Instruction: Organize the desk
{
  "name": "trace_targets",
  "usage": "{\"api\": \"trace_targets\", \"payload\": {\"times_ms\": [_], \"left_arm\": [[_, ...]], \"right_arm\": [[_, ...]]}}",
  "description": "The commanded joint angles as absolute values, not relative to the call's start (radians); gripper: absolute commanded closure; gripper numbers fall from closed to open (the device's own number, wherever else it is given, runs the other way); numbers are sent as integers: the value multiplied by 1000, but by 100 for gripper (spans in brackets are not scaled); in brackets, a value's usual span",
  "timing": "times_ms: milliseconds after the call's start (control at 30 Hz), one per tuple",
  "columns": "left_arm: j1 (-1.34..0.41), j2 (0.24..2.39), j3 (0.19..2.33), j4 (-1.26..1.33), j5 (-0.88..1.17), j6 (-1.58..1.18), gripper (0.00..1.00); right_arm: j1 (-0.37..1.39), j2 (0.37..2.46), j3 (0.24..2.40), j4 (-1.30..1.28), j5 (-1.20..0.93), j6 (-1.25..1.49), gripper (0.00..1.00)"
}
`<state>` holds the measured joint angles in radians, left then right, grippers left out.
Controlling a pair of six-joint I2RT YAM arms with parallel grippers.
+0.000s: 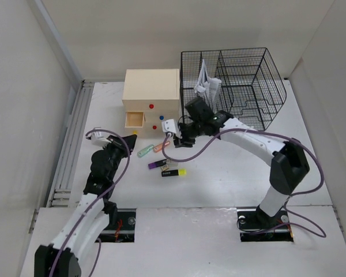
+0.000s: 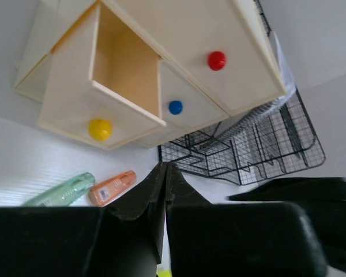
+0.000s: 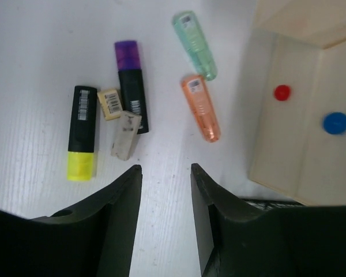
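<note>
The white desk (image 1: 230, 173) holds a loose cluster at its middle: a green tube (image 3: 195, 45), an orange tube (image 3: 200, 108), a purple-capped highlighter (image 3: 130, 83), a yellow-capped highlighter (image 3: 82, 133), a beige eraser (image 3: 109, 104) and a white eraser (image 3: 126, 134). My right gripper (image 3: 166, 168) is open and empty, hovering just short of this cluster and beside the wooden drawer box (image 1: 151, 101). My left gripper (image 2: 166, 166) is shut and empty. It sits left of the cluster (image 1: 127, 142) and faces the box's open drawer with the yellow knob (image 2: 100, 129).
The drawer box also has a blue knob (image 2: 175, 107) and two red knobs (image 2: 217, 60), all three drawers shut. A black wire mesh organizer (image 1: 233, 86) stands at the back right with white items in one compartment. A metal rail (image 1: 69, 144) runs along the desk's left edge.
</note>
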<state>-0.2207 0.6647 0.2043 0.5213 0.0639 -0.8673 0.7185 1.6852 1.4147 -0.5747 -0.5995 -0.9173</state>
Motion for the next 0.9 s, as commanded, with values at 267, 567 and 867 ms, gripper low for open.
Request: {"api": "trace_targets", "payload": {"times_ms": [267,567,867], "left_arm": [[-272,451,624,35,63,-682,90],[-272,540,793,-138,14,-379,23],[-259,456,727,-138,54,-364,21]], "right_arm": [[816,1864,1463,-632,-433,-954,53],[883,1997,1515,-678,-368,-936,50],[893,2026,1516,-678,-348,-917,60]]}}
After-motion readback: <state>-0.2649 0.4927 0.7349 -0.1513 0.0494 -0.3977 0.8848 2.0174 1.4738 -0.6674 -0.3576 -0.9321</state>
